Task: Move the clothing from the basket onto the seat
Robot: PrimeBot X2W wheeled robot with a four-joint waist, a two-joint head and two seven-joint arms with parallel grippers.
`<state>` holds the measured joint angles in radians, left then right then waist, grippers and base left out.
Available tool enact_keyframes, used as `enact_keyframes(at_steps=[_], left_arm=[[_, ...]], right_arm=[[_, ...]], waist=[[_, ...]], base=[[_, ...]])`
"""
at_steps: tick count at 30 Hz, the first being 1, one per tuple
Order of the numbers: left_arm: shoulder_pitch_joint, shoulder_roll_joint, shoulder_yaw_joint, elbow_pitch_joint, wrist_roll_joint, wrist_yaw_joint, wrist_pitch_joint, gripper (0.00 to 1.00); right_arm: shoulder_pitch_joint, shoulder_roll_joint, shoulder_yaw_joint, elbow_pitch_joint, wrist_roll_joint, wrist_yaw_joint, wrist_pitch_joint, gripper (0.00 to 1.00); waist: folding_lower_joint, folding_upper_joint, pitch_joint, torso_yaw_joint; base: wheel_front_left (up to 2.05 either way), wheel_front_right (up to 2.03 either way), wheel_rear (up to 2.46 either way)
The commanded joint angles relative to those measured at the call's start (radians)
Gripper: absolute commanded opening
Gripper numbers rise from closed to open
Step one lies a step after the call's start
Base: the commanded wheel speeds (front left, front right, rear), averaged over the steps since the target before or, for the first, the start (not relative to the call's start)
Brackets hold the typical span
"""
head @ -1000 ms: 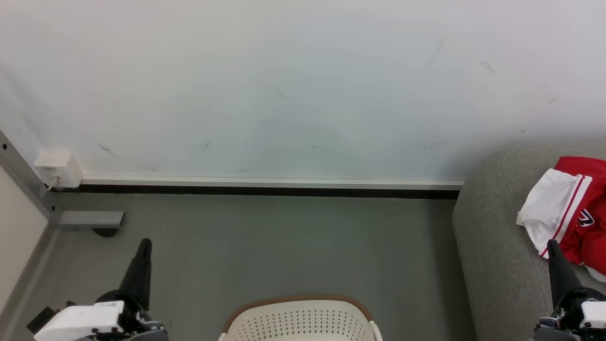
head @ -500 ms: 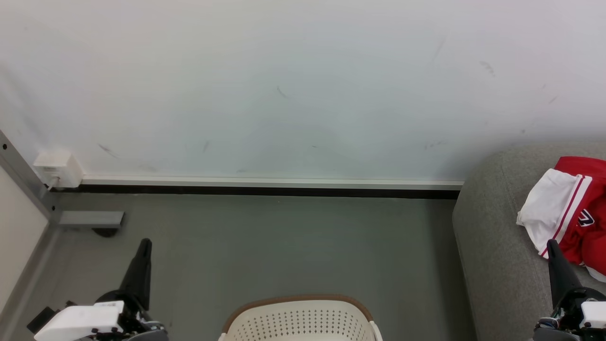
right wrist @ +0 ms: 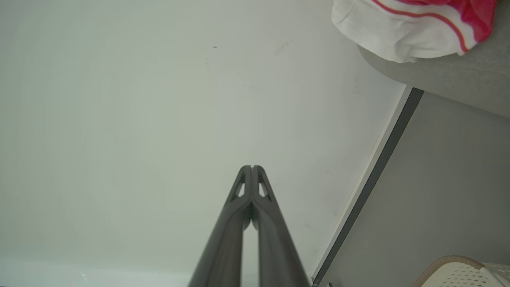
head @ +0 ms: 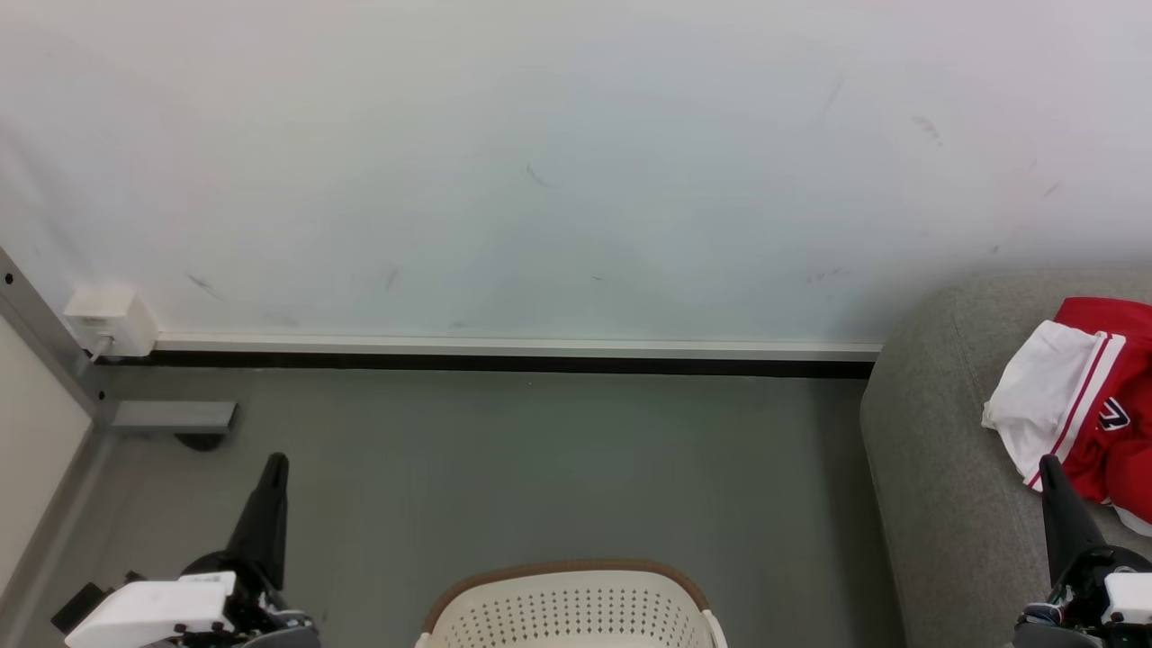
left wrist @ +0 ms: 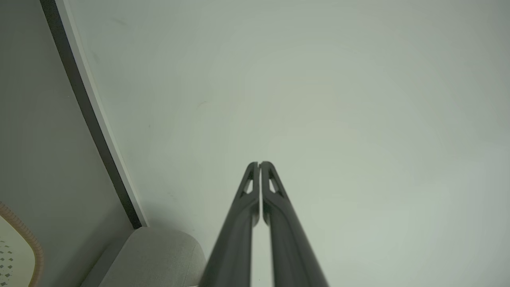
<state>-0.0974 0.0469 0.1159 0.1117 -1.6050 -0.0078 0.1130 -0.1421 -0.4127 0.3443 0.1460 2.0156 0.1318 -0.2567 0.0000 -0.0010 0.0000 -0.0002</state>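
Note:
The red and white clothing (head: 1084, 405) lies on the grey seat (head: 936, 450) at the right edge of the head view; its white panel (right wrist: 398, 32) and the seat (right wrist: 458, 83) also show in the right wrist view's top right. The cream basket (head: 567, 607) with its brown rim stands at the bottom centre; what is inside it is out of view. My left gripper (head: 277, 461) is shut and empty at the lower left, pointing at the wall (left wrist: 259, 163). My right gripper (head: 1048, 462) is shut and empty, its tip in front of the clothing's lower edge (right wrist: 252, 166).
A white wall (head: 540, 180) with a dark skirting strip (head: 504, 363) runs behind the grey floor (head: 540, 468). A white socket box (head: 108, 319) and a grey metal frame (head: 54, 360) stand at the left. The basket's rim (right wrist: 442, 263) also shows low in the right wrist view.

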Motion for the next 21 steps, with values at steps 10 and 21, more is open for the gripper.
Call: enact_keyframes(at_steps=[10,21], left_arm=[[-0.003,0.006,0.002,-0.004,-0.015,0.002,0.002,0.0],[-0.003,0.006,0.001,-0.004,-0.015,0.002,0.002,0.0]], right_arm=[[-0.012,-0.009,0.0,-0.004,0.011,-0.002,-0.004,0.0],[-0.012,-0.009,0.0,-0.004,0.011,-0.002,-0.005,0.0]], waist=[[0.0,0.0,0.0,0.0],[0.0,0.0,0.0,0.0]], base=[[0.0,0.0,0.0],[0.0,0.0,0.0]])
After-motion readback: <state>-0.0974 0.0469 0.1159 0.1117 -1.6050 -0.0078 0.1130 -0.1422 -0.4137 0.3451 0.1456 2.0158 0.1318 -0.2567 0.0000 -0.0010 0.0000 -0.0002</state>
